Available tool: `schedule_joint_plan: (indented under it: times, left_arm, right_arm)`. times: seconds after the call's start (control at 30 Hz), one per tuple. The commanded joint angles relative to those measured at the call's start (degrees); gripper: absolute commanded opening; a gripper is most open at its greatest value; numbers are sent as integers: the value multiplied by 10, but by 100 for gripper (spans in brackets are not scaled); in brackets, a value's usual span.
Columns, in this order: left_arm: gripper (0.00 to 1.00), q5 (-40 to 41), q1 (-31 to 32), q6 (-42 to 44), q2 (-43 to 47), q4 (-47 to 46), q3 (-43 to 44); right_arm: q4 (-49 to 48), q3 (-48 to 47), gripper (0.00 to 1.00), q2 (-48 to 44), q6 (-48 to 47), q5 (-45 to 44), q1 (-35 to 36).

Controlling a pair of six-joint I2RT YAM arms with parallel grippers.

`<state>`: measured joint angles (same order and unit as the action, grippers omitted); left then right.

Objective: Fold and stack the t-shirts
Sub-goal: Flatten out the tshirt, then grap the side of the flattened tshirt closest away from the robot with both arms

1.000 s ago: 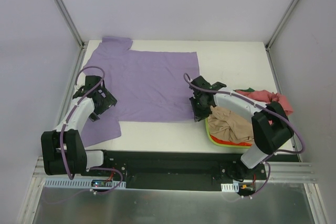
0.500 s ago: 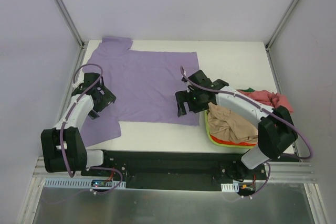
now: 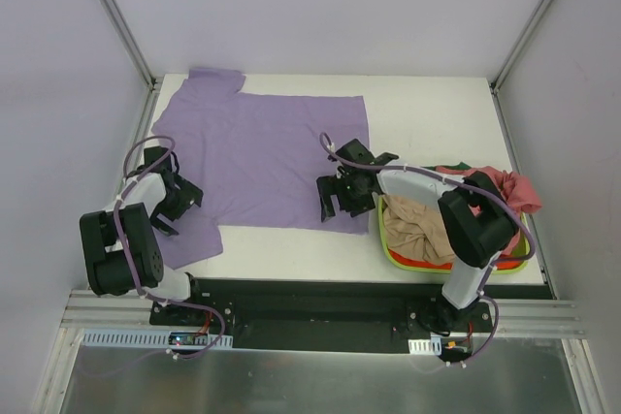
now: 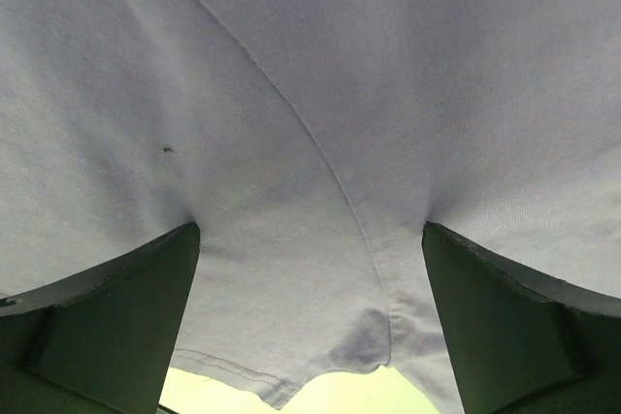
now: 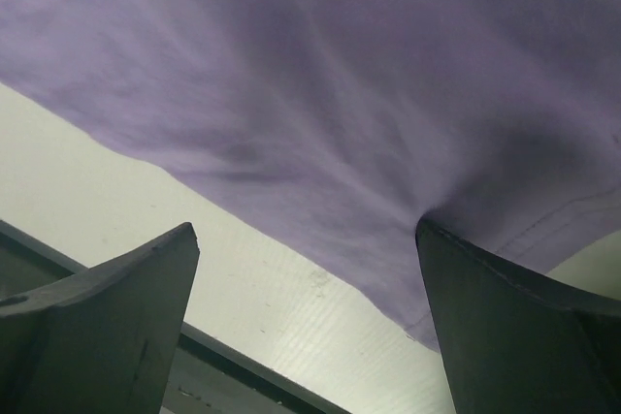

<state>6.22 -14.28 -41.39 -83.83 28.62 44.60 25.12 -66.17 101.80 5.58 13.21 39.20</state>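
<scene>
At the left edge of the white table (image 3: 437,113), the left gripper (image 4: 309,232) is seen with its jaws wide apart, both fingers (image 4: 107,327) pressed down onto the sleeve area of the lavender t-shirt (image 3: 262,152), with nothing clamped between them. A seam is shown running between the fingers, and the sleeve's hem lies just below them in the left wrist view. The lavender t-shirt is spread flat across the left and middle of the table. At its near right corner, the right gripper (image 5: 306,230) is held with its jaws also wide apart and nothing gripped; one finger touches the cloth near the hem, and the other is over bare table. Just to the right, a lime-green basket (image 3: 408,264) is placed, with a tan t-shirt (image 3: 412,225) bunched inside it. A pinkish-red t-shirt (image 3: 505,186) is heaped at the basket's far right side, and a sliver of dark green cloth (image 3: 454,168) is visible beside it.
</scene>
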Motion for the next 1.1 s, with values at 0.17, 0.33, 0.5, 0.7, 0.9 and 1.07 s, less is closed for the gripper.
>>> schedule_joint_plan:
  times: [0.17, 0.33, 0.5, 0.7, 0.9, 1.07]
  left_arm:
    - [99, 13, -9, -27, 33, 21, -47]
    - [99, 17, -10, -26, 56, 36, -21]
    - [99, -17, -9, -19, 103, 39, 27]
    - [99, -41, -6, 10, 95, 32, 108]
    - [99, -102, -4, 52, -51, 20, 246]
    - [99, -134, -3, 75, -206, 19, 396]
  right_arm:
    - [19, 70, 96, -36, 6, -21, -6]
    - [21, 75, 96, -68, 6, -16, -5]
    - [35, 12, 96, -71, 0, -28, -6]
    - [41, -104, 96, -23, 7, -31, -19]
    - [58, -242, 96, 81, -5, -30, -62]
    - [75, -362, 96, 195, -22, -43, -119]
